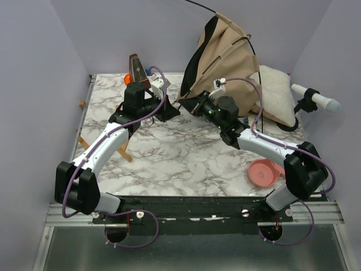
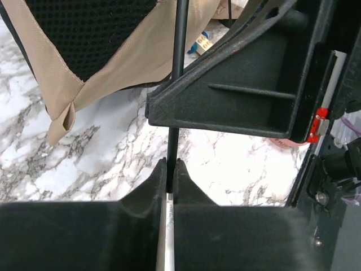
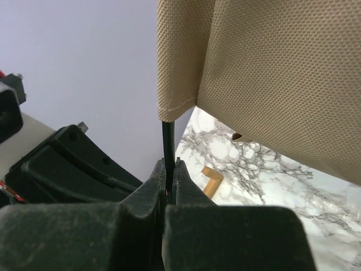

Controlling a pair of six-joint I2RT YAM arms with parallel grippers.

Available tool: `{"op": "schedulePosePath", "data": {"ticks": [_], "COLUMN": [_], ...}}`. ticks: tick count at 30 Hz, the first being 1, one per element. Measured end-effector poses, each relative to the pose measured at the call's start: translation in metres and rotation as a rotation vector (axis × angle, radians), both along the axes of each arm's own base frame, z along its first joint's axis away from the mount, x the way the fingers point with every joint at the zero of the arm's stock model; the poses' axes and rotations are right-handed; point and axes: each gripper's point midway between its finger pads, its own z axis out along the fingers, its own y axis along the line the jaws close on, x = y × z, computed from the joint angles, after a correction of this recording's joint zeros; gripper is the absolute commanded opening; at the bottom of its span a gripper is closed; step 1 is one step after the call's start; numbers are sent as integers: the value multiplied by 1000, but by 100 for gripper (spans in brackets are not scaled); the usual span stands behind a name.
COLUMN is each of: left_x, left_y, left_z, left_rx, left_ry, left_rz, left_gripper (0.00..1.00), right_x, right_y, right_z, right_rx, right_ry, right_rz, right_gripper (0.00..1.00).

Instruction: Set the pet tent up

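Wooden strips [image 1: 125,151]: lying at the left edge of the marble table [image 1: 180,158], partly under the left arm.
Left arm [image 1: 107,141]: rising from the near-left base, elbow bent low near the front edge, forearm slanting up and inward towards the table's middle rear, wrist turned right.
Left fingers [image 2: 163,172]: pinched fully together on a thin black pole [image 2: 179,62], which runs straight up from the tips and passes behind the other wrist's black housing.
Right fingers [image 3: 175,172]: also closed tight on a pole, gripping it just below the point where it leaves a tan fabric sleeve; tips nearly meeting the left ones at the table's middle rear.
Pet tent [image 1: 225,56]: at the back right of the table, half raised and leaning, tan fabric with black lining showing, one pole arching above it; lower hem hanging just over the marble.
Right arm [image 1: 265,141]: elbow raised at the near right, forearm angled up and left towards the tent.
White pillow [image 1: 276,90]: behind the right arm, touching the tent's right side.
Pink bowl [image 1: 264,172]: near the right elbow, on the table.
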Motion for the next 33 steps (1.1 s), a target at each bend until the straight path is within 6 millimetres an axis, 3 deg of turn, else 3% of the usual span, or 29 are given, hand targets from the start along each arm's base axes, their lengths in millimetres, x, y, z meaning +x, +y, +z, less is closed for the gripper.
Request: {"op": "schedulePosePath", "data": {"ticks": [1, 2, 8, 15, 17, 19, 22, 24, 33], "left_x": [1, 1, 10, 14, 14, 13, 16, 22, 57], "left_y": [0, 0, 11, 54, 62, 70, 71, 69, 44], "left_z": [2, 2, 12, 33, 28, 9, -21, -30, -30], "left_rx": [0, 0, 25, 8, -11, -11, 7, 15, -12], "left_ry": [-21, -27, -126, -288, -314, -325, -311, -314, -363], "left_rz": [-3, -4, 77, 353, 406, 445, 451, 446, 378], "left_gripper": [66, 78, 98, 99, 99, 99, 95, 92, 78], "right_x": [1, 1, -4, -5, -6, -7, -9, -11, -18], "right_y": [-2, -3, -6, -13, -14, -15, -15, -15, -19], "right_z": [1, 1, 1, 16, 18, 20, 24, 26, 39], "right_rx": [9, 25, 103, 153, 159, 162, 166, 170, 183], "right_ry": [3, 8, 29, 18, 15, 13, 8, 4, -16], "right_rz": [-1, 4, 37, 57, 63, 71, 78, 81, 86], "right_gripper": [0, 0, 0, 0, 0, 0, 0, 0, 0]}}
